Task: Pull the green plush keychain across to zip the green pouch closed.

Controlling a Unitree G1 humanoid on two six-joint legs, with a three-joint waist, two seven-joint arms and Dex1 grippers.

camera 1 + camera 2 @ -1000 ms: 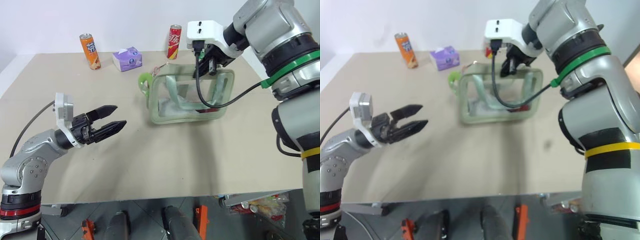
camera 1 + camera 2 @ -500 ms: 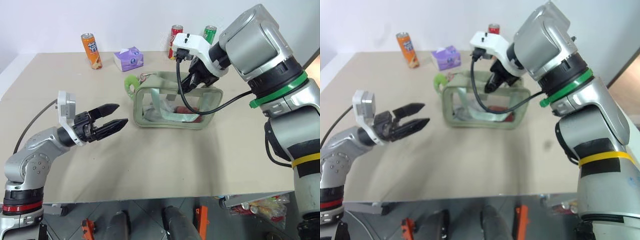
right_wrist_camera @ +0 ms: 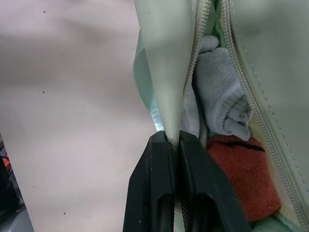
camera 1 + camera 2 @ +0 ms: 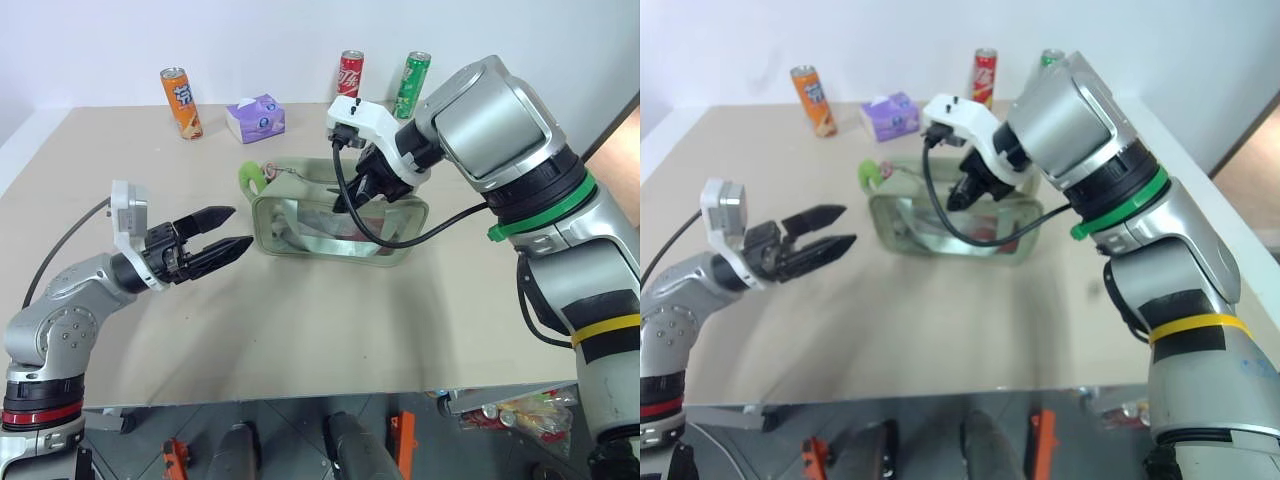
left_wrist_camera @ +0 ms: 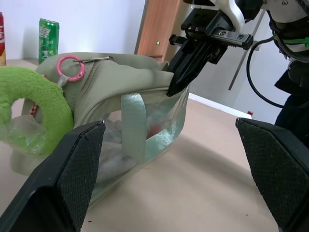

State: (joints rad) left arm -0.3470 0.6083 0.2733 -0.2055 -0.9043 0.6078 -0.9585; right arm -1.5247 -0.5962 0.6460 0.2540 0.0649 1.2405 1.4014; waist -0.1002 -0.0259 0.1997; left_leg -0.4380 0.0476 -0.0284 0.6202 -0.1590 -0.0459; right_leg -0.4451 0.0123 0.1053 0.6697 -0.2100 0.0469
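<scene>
The green pouch [image 4: 335, 220] lies on the tan counter [image 4: 330, 320] a little past its middle, with its zipper open; grey cloth [image 3: 217, 92] and something red [image 3: 241, 169] show inside. The green plush keychain [image 4: 251, 178] hangs on a pink ring [image 5: 70, 67] at the pouch's 9 o'clock end. The right gripper [image 3: 171, 140] comes down on the top of the pouch from 1 o'clock, its two fingers pinched on the edge of the fabric beside the zipper. The left gripper [image 4: 232, 229] hovers over the counter at about 8 o'clock from the pouch, near it but apart, fingers spread wide and holding nothing. Along the far edge stand an orange can [image 4: 181, 102], a purple tissue pack [image 4: 255, 118], a red can [image 4: 349, 74] and a green can [image 4: 412, 84].
</scene>
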